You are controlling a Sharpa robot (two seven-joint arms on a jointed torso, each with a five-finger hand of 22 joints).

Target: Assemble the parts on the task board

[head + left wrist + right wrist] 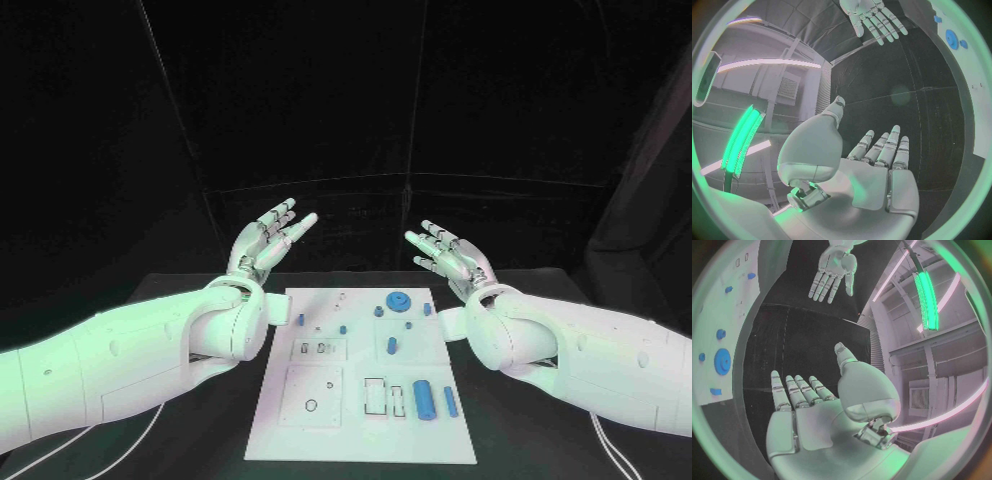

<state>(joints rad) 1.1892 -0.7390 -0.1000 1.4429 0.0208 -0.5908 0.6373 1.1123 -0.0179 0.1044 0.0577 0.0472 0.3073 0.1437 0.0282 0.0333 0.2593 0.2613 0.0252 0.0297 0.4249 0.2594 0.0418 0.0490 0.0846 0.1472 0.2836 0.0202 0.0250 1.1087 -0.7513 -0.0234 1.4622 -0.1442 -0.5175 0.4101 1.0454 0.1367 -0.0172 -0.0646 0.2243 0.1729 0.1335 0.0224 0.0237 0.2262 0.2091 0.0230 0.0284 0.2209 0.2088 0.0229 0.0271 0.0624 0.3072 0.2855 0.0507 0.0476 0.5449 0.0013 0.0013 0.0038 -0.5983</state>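
Left hand and right hand were raised beyond the far end of the task board, palms facing each other, fingers spread, nothing in either. Open gap lay between them, above the black surface. Both forearms flanked the board's far half, close to its long edges. Obstacles on the board: a round blue gear at the far end, small blue pegs near the middle, a tall blue cylinder and a slimmer blue piece toward the near right. The board's near-left quarter carried only flat recesses. Dark curtain closed off the far side.
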